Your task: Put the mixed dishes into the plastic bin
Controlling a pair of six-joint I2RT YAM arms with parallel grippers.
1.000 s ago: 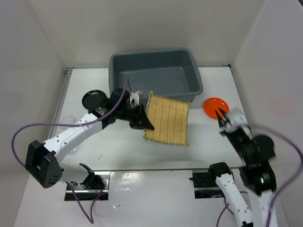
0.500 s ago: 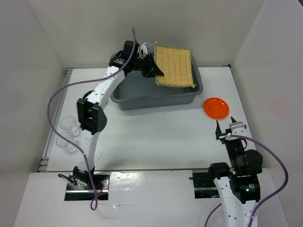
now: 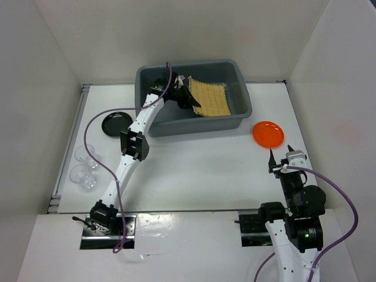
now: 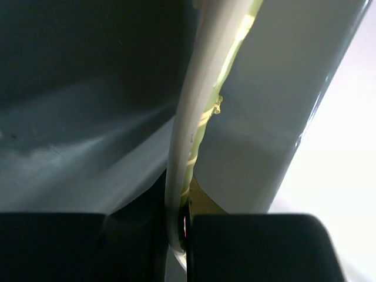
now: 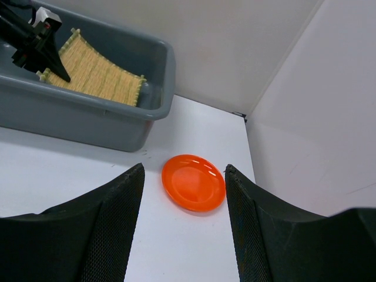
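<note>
Status: bamboo mat (image 3: 212,98) is down inside the plastic bin (image 3: 194,124), in its right half, lying tilted. Can't tell whether it touches the bin floor. Left gripper (image 3: 185,97) is clamped on the mat's left edge and hasn't released, so I'd call item one not quite done. Everything else sits outside the bin on the table (image 3: 194,170). Orange plate (image 3: 268,133) is just off the bin's front-right corner and black plate (image 3: 116,124) just off its front-left corner. The two glass cups (image 3: 85,154) are further from the bin on that left side. Right gripper (image 5: 184,167) hangs well short of the bin, on the near side of the orange plate, fingers spread with nothing between them. My read: one of five going in, four untouched. Views: only the top cam shows the black plate and cups. Right wrist cam gives the best look at the mat's slope inside the bin, and frames the orange plate between its own fingers. Left wrist cam shows just the mat edge-on, pinched in the fingers, with bin wall beside it. That confirms the grip, nothing more.
</note>
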